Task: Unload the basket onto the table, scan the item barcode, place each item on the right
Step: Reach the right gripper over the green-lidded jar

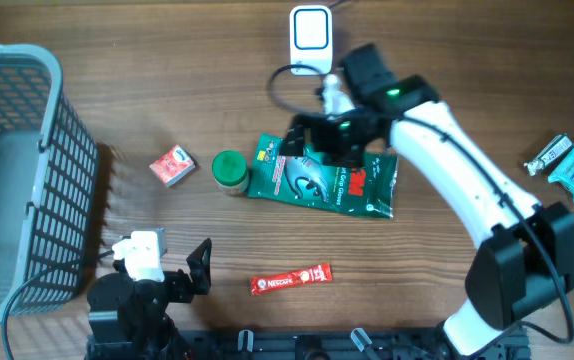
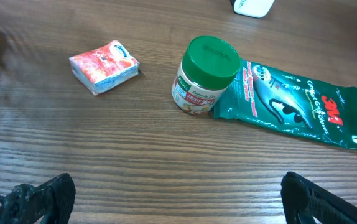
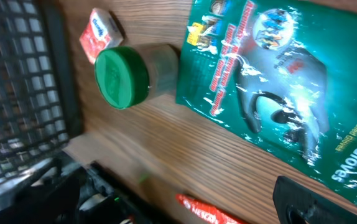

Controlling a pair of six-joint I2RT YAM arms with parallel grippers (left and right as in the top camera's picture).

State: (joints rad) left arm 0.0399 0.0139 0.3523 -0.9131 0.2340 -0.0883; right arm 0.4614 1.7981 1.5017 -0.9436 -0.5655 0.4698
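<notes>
Wood-grain table (image 1: 167, 80), grey basket (image 1: 67, 200) far left, green pouch (image 1: 317, 188) central

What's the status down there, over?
Left end effector open, empty. Right end effector open above green packet, flat on table. Green-lidded jar beside it.

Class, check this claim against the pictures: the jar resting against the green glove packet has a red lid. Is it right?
Not quite. The jar resting against the green glove packet has a green lid, not a red one. The left wrist view shows this most clearly.
</notes>
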